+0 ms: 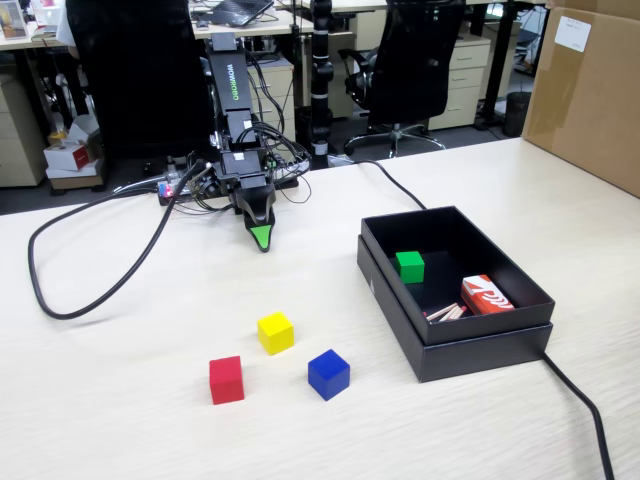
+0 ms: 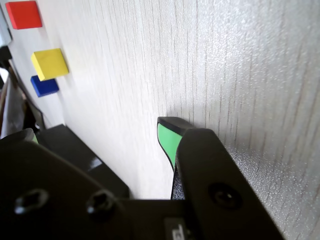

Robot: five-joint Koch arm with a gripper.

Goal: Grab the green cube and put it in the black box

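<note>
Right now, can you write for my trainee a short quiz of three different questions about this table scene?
1. True or false: the green cube lies inside the black box.
2. Which cube is nearest the box: A red, B yellow, C blue?
3. Fill in: in the fixed view, the gripper points down near the ____.

Key: 1 true. 2 C, the blue cube. 3 table.

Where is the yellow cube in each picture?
Fixed view: the yellow cube sits on the table, lower middle, left of the black box.
Wrist view: the yellow cube is at the upper left.
Shared landmark: the red cube and blue cube flank it.
</note>
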